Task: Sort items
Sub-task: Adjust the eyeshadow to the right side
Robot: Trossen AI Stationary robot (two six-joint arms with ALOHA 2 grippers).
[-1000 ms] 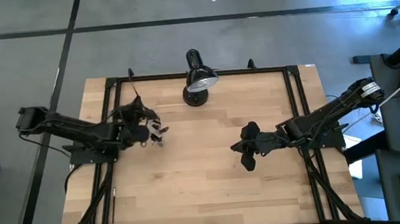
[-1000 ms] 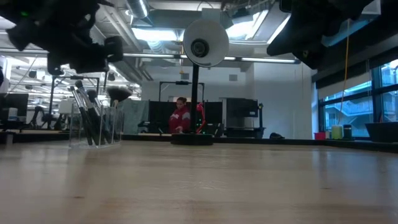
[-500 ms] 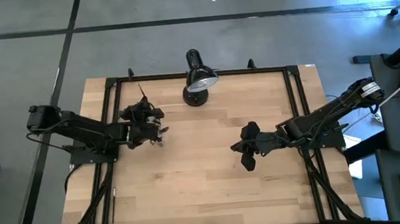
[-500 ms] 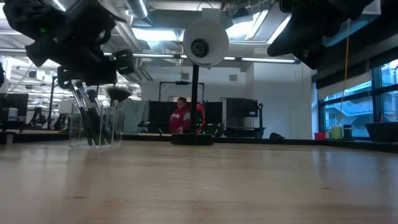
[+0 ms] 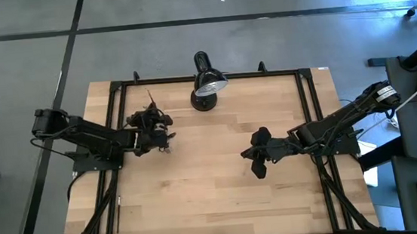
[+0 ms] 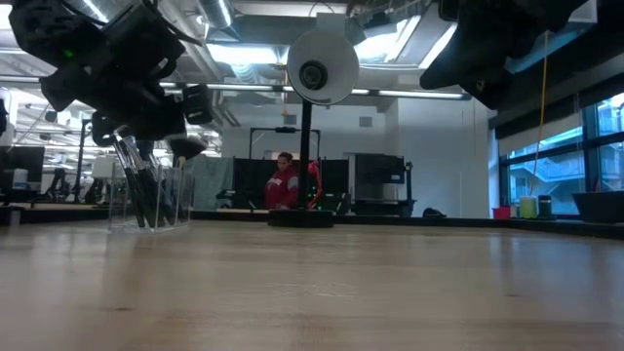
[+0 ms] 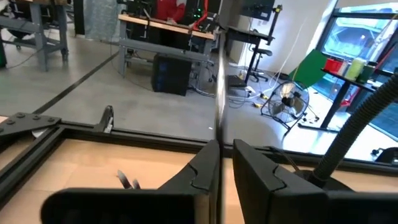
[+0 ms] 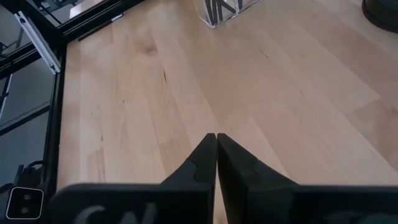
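Note:
A clear cup (image 6: pixel 148 198) stands on the table's left half, with several dark-handled makeup brushes (image 6: pixel 136 180) leaning inside it. The right wrist view also shows the cup (image 8: pixel 222 9). My left gripper (image 5: pixel 152 129) hovers just above the cup (image 5: pixel 163 138), shut on one thin brush (image 5: pixel 149 101) that sticks out toward the far edge. In the low view the left gripper (image 6: pixel 132 93) hangs right over the cup's rim. My right gripper (image 5: pixel 256 156) waits shut above bare wood right of centre, touching nothing. My left gripper pinches one brush by its thin dark handle (image 7: pixel 218 134) between its two fingers (image 7: pixel 202 171). The handle runs up through the gap and stands out past the fingertips. The brush is off the table. The gripper hides its lower end, so I cannot tell whether it reaches into the cup.
A black desk lamp (image 5: pixel 205 83) stands at the middle of the far edge, its round head (image 6: pixel 323 66) facing the low camera. A black frame (image 5: pixel 309 100) runs along the table's edges. Bare wood (image 5: pixel 206 178) lies between the arms and toward the near edge.
My left gripper has moved toward the table's right and come down over the clear cup, staying shut on the brush. The brush has travelled with it, and less of it now sticks out toward the far edge.

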